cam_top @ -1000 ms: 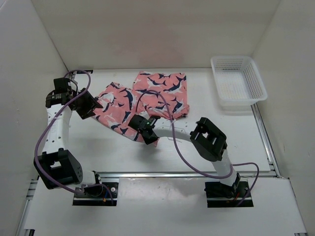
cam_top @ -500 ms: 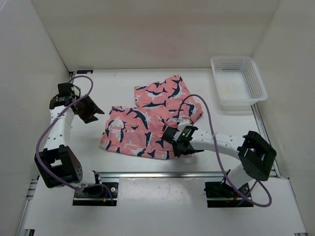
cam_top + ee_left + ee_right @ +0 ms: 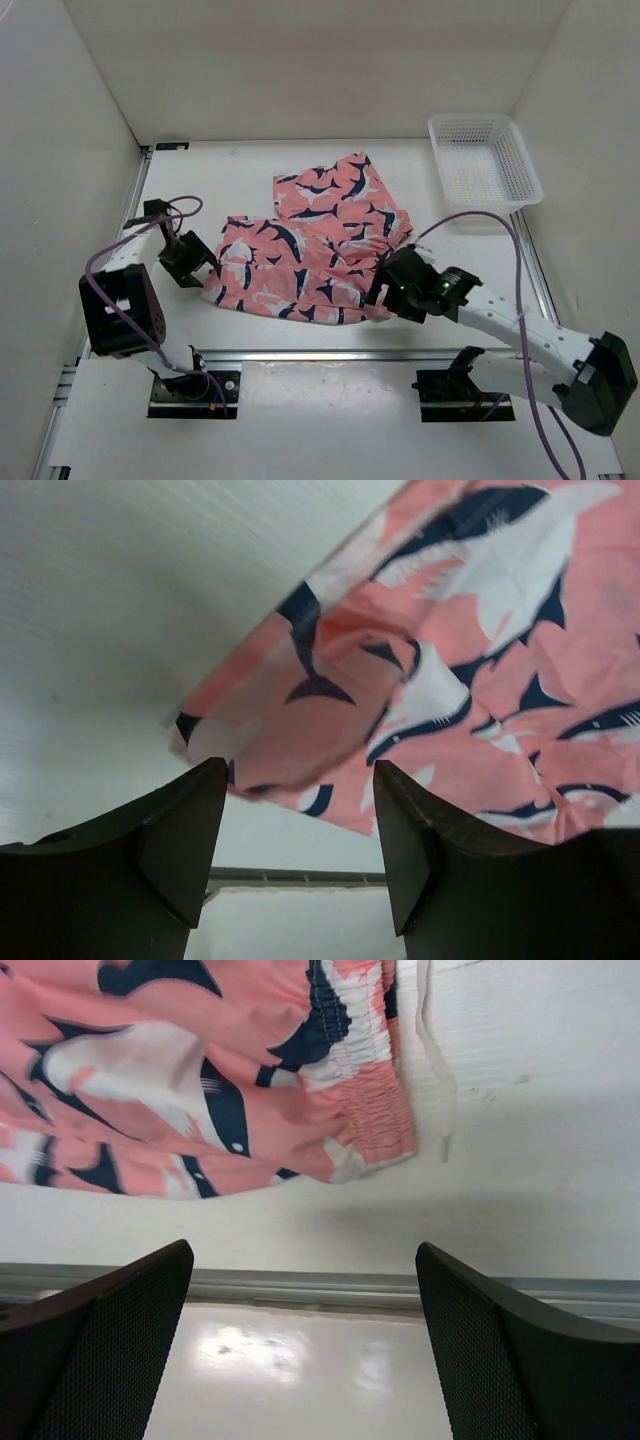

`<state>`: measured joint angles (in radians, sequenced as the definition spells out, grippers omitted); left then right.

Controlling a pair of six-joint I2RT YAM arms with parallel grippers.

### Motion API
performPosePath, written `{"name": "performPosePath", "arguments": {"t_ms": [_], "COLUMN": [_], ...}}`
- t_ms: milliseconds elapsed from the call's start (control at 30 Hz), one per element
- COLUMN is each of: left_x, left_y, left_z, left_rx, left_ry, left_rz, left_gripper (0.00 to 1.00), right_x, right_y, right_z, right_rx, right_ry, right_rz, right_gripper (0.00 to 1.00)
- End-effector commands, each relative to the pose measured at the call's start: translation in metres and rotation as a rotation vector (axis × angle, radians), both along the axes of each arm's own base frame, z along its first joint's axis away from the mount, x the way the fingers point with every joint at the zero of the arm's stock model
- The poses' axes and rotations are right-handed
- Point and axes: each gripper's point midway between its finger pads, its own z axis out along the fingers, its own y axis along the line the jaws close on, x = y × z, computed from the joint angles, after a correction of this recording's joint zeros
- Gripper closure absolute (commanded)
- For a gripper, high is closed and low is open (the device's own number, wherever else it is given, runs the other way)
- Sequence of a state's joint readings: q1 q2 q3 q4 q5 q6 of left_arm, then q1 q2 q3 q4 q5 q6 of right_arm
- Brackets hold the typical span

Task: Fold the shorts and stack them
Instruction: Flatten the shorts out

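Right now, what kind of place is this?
Probably a lab test bench: white walls boxing in a white table, two white-and-black robot arms, left and right, bolted at its edge, coral-pink shark-print fabric shorts and a white plastic mesh basket.

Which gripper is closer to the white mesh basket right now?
Right. The right gripper is at the shorts' near right corner, on the basket's side; the left gripper is at the shorts' left edge, farther away.
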<state>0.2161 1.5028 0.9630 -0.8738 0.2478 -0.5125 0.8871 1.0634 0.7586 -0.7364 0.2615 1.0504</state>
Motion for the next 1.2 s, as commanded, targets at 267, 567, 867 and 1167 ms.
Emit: {"name": "performPosePath", "arguments": {"t_ms": [267, 567, 867, 1167], "left_x": [0.013, 0.020, 0.050, 0.167], "left_y": [-0.003, -0.009, -0.014, -0.016], "left_z": [-0.030, -0.004, 0.033, 0.224], "left_rx": [-0.003, -0.026, -0.070, -0.080], "left_ry": [0.048, -0.050, -0.167, -0.626], "left_rz": [-0.014, -0.024, -0.045, -0.089], "left_gripper": [0.90, 0.90, 0.90, 0.90], "right_x": [0.014, 0.025, 0.095, 0.267], "right_y": [0.014, 0.013, 0.002, -0.019], "right_z": [-0.016, -0.050, -0.019, 0.159], "right_rx": [0.622, 0.598, 0.468, 0.458], "right_ry": [0.246, 0.296, 0.101, -0.314], "right_rz": [-0.311, -0.430, -0.405, -0.312], "right_gripper": [0.10, 0.45, 1.00, 1.00]}}
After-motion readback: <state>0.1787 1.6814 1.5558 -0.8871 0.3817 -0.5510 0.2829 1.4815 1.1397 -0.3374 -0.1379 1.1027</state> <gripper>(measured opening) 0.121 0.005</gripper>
